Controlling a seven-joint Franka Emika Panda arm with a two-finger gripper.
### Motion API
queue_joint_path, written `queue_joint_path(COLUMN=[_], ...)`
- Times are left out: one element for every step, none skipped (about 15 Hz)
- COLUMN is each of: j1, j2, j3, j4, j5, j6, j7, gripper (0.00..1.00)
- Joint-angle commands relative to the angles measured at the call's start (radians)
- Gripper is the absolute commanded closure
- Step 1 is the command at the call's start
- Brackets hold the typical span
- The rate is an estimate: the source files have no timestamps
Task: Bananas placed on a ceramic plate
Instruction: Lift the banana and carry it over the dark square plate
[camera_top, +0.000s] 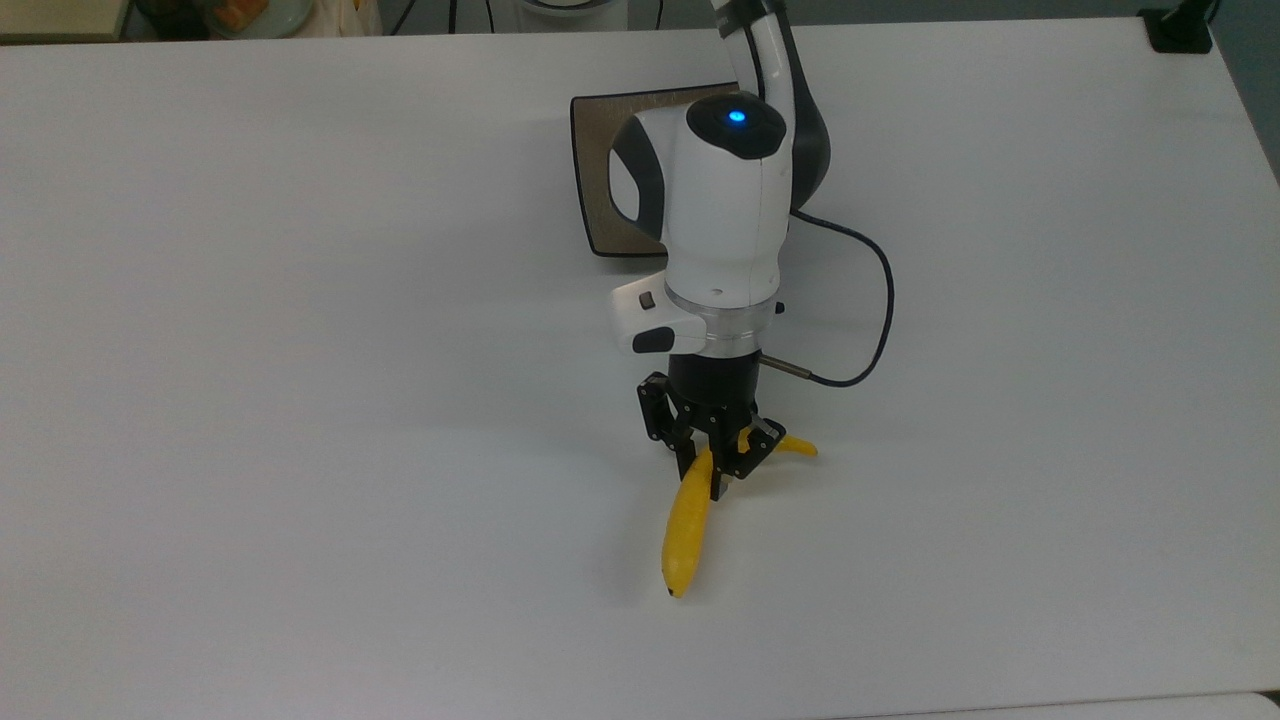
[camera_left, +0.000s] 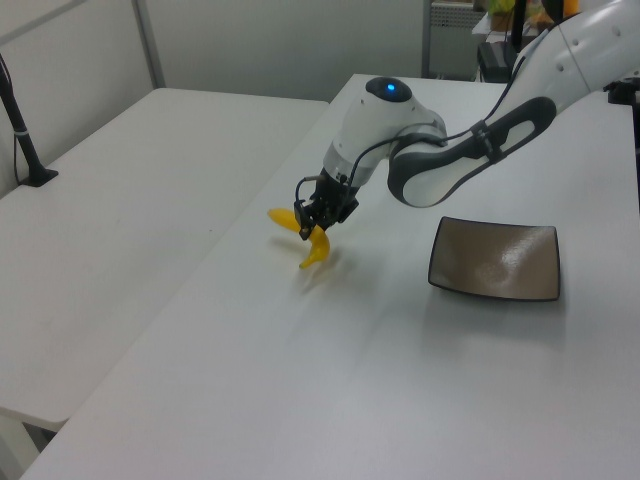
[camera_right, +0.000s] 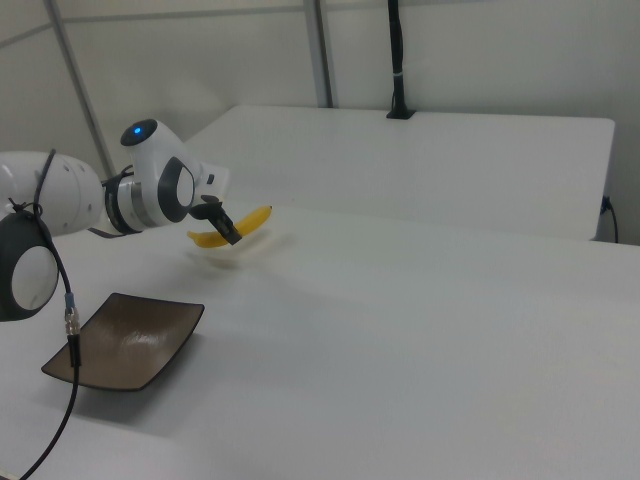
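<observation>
The claw (camera_top: 712, 470) was clamped on the banana (camera_top: 688, 525) near the fruit's middle, just below the centre of the top view. In the left view the banana (camera_left: 313, 249) hung clear of the white tabletop (camera_left: 330, 380), with a faint shadow under it; in the right view the banana (camera_right: 232, 229) sat tilted in the claw (camera_right: 226, 229), left of centre, again above its own shadow. In the top view the stem end poked out to the right of the claw while the dark-tipped end pointed toward the lower part of the frame.

The ceramic plate (camera_top: 595, 160) lay flat on the tabletop in the upper middle of the top view, partly covered by the white arm (camera_top: 725, 200). It sat at the right of the left view (camera_left: 495, 260) and the lower left of the right view (camera_right: 125, 340), well apart from the banana and bare.
</observation>
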Motion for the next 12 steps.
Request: queue_joint_path(j1=[-0.009, -0.012, -0.018, -0.022, -0.028, -0.036, -0.044, -0.047, -0.048, -0.053, -0.058, -0.058], j2=[-0.099, -0.119, -0.142, -0.171, -0.208, -0.243, -0.277, -0.338, -0.381, -0.449, -0.487, -0.523], j3=[0.003, 0.008, 0.011, 0.014, 0.014, 0.014, 0.014, 0.014, 0.012, 0.009, 0.009, 0.009], j4=[-0.025, -0.031, -0.038, -0.054, -0.079, -0.103, -0.126, -0.165, -0.2, -0.266, -0.312, -0.35], j5=[0.002, 0.02, 0.046, 0.071, 0.091, 0.115, 0.143, 0.181, 0.197, 0.205, 0.206, 0.208], j6=[-0.191, -0.226, -0.252, -0.283, -0.321, -0.352, -0.382, -0.44, -0.468, -0.476, -0.478, -0.478], j7=[-0.111, -0.137, -0.177, -0.226, -0.274, -0.326, -0.38, -0.471, -0.53, -0.591, -0.616, -0.638], gripper=[0.79, 0.81, 0.81, 0.81, 0.81, 0.81, 0.81, 0.81, 0.81, 0.81, 0.81, 0.81])
